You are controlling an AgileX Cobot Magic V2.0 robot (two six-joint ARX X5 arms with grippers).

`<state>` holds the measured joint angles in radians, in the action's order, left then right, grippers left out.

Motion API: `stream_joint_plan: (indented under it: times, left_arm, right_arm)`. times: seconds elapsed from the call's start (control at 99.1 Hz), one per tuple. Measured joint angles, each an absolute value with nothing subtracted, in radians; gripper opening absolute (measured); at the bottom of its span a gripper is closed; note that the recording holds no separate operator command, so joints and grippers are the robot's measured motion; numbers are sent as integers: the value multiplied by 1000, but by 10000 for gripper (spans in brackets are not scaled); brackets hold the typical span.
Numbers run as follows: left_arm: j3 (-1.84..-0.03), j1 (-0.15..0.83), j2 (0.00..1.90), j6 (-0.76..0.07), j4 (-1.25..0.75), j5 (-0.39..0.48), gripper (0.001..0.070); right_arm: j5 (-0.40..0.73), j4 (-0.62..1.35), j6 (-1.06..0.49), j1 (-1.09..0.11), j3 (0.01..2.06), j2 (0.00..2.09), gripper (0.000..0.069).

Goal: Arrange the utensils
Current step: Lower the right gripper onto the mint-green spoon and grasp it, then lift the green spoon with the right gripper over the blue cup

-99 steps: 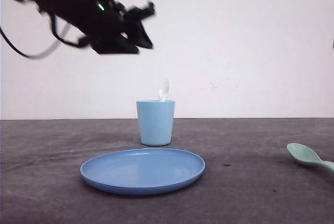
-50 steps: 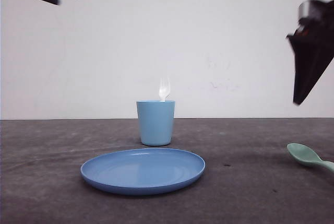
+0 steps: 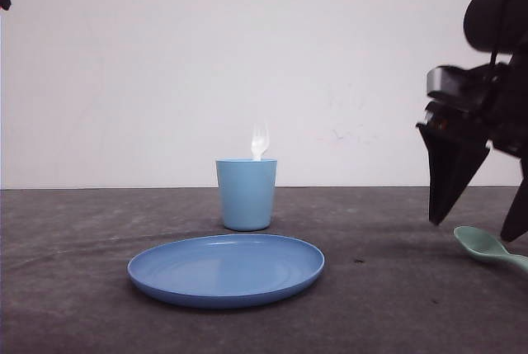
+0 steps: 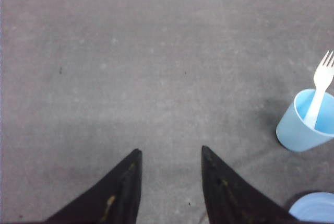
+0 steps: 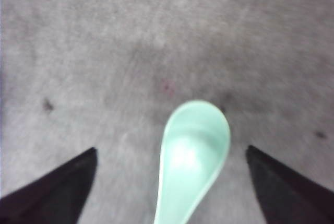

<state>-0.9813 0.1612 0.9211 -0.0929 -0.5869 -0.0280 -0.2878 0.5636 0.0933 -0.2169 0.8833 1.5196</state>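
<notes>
Cup [image 3: 246, 194] behind plate [image 3: 225, 269] (both blue).

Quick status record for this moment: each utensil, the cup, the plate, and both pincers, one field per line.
fork: white fork stands in the cup, tines up
spoon: mint-green spoon lies on the table, between the right pincer's fingers
cup: light blue cup upright behind the plate
plate: blue plate, nothing on it
left pincer: left pincer open over bare table, holding nothing
right pincer: right pincer open, low over the spoon, not gripping yet
</notes>
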Motion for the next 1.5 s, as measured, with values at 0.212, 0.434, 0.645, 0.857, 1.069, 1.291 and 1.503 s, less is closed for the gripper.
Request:
stream_joint_plan:
  times: [0.212, 0.434, 0.645, 0.857, 1.069, 1.291, 1.503]
  left_arm:
    - [-981, 161, 921, -93, -601, -28, 199]
    - [-981, 161, 921, -93, -601, -28, 199]
    - [-981, 161, 921, -93, -601, -28, 199]
    - [-981, 161, 921, -93, -596, -28, 199]
    - [-981, 161, 921, -93, -595, -28, 199]
    - [-981, 161, 921, -92, -595, -28, 199]
    - [-981, 161, 921, -92, -595, -28, 199]
  right_arm:
    - [-285, 541, 93, -235, 884, 1567, 439]
    - [-256, 543, 93, -242, 884, 1574, 182]
    - [-236, 541, 93, -242, 884, 1574, 45]
    - [-241, 513, 93, -244, 885, 1573, 26]
    - [-269, 437, 94, -281, 884, 1518, 26]
    - [-322, 273, 113, -351, 884, 1401, 26]
    - [-360, 1, 120, -434, 884, 1347, 26]
